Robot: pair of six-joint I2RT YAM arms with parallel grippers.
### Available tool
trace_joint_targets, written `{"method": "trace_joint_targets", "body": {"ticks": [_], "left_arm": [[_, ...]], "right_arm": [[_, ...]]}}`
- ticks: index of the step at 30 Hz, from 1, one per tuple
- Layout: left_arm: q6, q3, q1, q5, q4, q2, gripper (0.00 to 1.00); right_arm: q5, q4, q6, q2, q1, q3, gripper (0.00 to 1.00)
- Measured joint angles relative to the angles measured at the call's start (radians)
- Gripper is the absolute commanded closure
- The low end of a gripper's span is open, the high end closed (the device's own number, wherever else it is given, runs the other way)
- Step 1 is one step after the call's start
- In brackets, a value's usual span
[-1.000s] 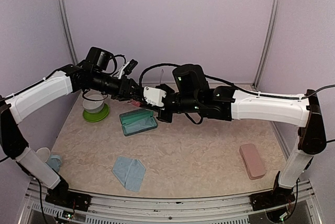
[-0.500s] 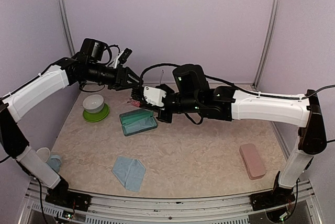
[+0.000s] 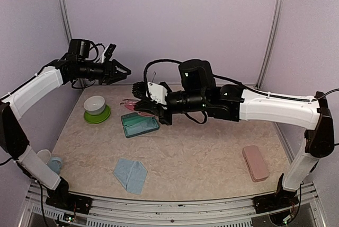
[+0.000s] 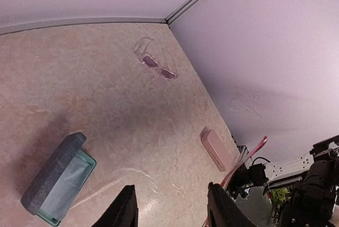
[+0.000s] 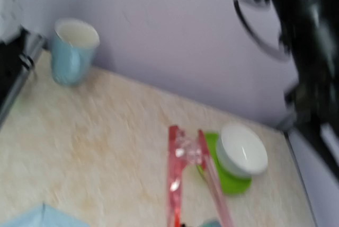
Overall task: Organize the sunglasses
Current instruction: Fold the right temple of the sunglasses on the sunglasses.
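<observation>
At the near edge of the table (image 3: 201, 147) a crumpled light-blue cloth (image 3: 131, 174) lies left of centre, and a shut pink case (image 3: 255, 163) lies well apart to the right. Further in, an open blue-grey case (image 3: 139, 124) rests on the table with its pale green lining facing up. Just beyond and above it, the right gripper (image 3: 139, 105) has its jaws clamped on the pink-red sunglasses (image 5: 174, 174), holding them in the air with their long arms pointing toward a white bowl (image 3: 95, 104) on a green plate (image 3: 97, 116). Higher and to the left, the left gripper (image 3: 121, 69) hangs with its jaws apart and nothing between them. Farthest off, near a corner by the walls, the clear-framed sunglasses (image 4: 158, 67) lie on the table. The task looks early: one pair is lifted but not yet in a case, and the other pair and the pink case await handling.
</observation>
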Motion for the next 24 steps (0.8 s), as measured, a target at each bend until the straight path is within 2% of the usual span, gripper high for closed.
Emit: {"method": "trace_joint_targets", "body": {"ticks": [13, 24], "left_arm": [[-0.037, -0.063, -0.018, 0.155, 0.09, 0.034, 0.55], [-0.049, -0.111, -0.067, 0.289, 0.164, 0.034, 0.55]], "right_arm": [[-0.124, 0.024, -0.024, 0.046, 0.018, 0.163, 1.0], [-0.159, 0.037, -0.039, 0.106, 0.022, 0.203, 1.0]]}}
